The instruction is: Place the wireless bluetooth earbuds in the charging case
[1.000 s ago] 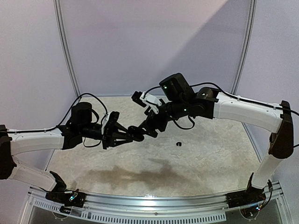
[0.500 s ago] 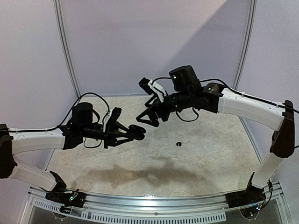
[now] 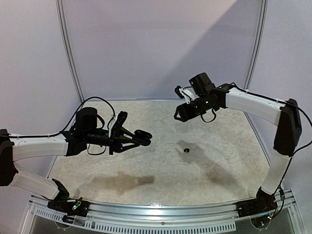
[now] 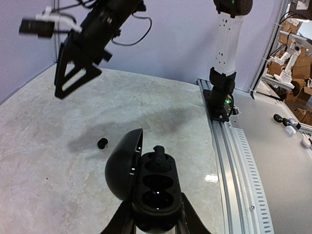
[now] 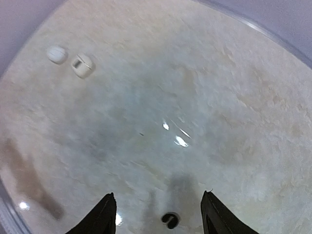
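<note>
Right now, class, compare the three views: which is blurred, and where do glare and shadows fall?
Right wrist view: smeared overall, the black earbud soft, bright glints on the table. Left wrist view: sharp, the charging case crisp, a glare patch on the table beside the rail. Top external view: clear, with dark arm shadows across the table.

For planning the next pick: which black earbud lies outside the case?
The loose black earbud on the table; the other earbud sits in the case that the left gripper holds.

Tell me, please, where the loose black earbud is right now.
In the top view, the black earbud lies on the table, right of centre, roughly under the open right pincer.
</note>
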Action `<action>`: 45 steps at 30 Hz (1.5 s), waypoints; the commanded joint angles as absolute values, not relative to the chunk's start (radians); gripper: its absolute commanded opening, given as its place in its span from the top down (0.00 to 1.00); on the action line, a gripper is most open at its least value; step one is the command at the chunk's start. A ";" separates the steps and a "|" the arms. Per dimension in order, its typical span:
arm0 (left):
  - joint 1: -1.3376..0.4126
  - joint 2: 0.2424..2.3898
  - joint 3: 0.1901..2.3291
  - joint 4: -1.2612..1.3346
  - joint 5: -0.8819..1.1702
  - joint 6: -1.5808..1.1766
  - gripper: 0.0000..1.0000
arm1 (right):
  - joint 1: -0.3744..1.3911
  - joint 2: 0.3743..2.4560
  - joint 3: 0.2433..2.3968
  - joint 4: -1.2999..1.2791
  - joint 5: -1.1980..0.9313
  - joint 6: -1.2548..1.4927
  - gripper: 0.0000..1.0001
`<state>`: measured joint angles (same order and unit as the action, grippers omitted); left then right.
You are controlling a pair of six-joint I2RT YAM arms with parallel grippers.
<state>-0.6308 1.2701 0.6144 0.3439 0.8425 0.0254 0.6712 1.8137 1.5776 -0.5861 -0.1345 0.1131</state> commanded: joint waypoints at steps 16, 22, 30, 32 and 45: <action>-0.641 1.263 0.605 0.329 0.845 0.063 1.00 | 0.661 2.111 1.531 -0.794 -0.046 -0.051 0.63; -0.641 1.269 0.613 0.324 0.849 0.066 1.00 | 0.659 2.109 1.496 -0.784 -0.051 -0.038 0.69; -0.641 1.269 0.615 0.313 0.848 0.073 1.00 | 0.659 2.061 1.407 -0.767 -0.093 -0.021 0.69; -0.641 1.268 0.614 0.314 0.849 0.073 1.00 | 0.660 2.039 1.381 -0.755 -0.115 -0.013 0.72; -0.643 1.268 0.615 0.303 0.851 0.086 1.00 | 0.688 1.980 1.301 -0.737 -0.187 -0.005 0.83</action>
